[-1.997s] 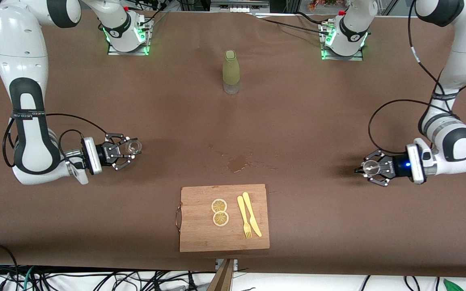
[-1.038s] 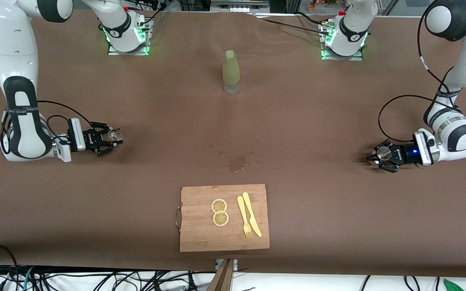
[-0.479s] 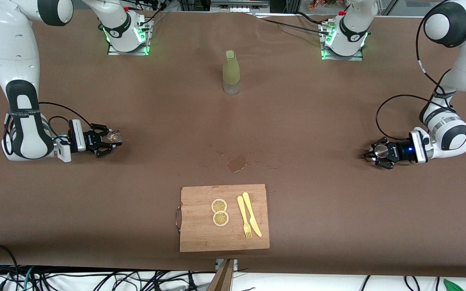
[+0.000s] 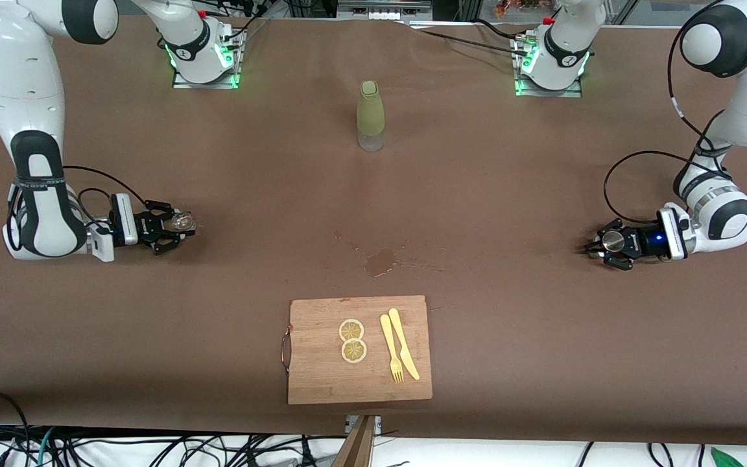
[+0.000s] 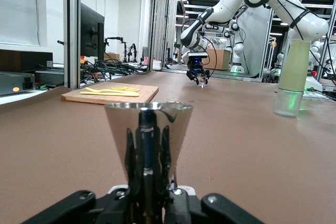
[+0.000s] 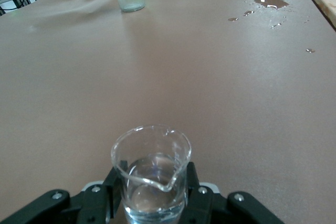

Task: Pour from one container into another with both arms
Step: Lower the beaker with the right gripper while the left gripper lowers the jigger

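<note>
1. My right tool (image 4: 176, 225) grips a small glass beaker (image 6: 151, 174) upright, low at the right arm's end of the surface (image 4: 477, 194).
2. My left tool (image 4: 600, 245) clamps a steel cone cup (image 5: 148, 132) upright, low at the left arm's end.
3. The vessels sit well apart, level across the surface; both are being set down and let go there.

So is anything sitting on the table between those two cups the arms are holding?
Only a small spill lies roughly between the glass beaker in the right gripper and the metal cup in the left gripper; nothing upright.
</note>
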Robot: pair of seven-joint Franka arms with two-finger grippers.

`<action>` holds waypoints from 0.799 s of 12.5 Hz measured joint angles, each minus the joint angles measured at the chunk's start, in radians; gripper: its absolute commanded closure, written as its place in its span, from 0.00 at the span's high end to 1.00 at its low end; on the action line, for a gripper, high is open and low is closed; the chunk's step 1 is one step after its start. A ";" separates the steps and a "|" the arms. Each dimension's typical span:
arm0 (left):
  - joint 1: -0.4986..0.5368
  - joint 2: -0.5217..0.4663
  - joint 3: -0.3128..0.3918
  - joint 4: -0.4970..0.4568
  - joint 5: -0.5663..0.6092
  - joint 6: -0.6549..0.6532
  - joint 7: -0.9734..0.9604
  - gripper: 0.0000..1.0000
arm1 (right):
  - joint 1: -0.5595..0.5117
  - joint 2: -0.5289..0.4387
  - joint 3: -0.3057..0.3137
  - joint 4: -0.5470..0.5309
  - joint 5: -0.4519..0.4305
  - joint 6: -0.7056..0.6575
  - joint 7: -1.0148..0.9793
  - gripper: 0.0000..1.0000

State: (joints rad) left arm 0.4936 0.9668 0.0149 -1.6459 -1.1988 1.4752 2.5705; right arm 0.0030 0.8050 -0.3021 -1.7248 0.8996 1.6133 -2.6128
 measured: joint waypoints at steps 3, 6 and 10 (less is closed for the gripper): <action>0.000 0.003 0.000 -0.001 0.000 -0.001 0.006 0.30 | -0.008 0.012 0.000 0.003 0.000 0.001 0.000 1.00; 0.001 0.007 0.002 -0.001 0.000 -0.001 0.008 0.42 | -0.033 0.027 -0.001 0.011 -0.010 0.001 -0.005 1.00; 0.001 0.008 0.010 -0.001 0.000 -0.005 0.025 1.00 | -0.077 0.028 -0.002 0.037 -0.073 0.000 -0.006 1.00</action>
State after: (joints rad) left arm 0.4948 0.9746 0.0247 -1.6467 -1.1988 1.4702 2.5955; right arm -0.0742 0.8325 -0.3041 -1.6875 0.8266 1.6134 -2.6186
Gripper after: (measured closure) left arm 0.498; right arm 0.000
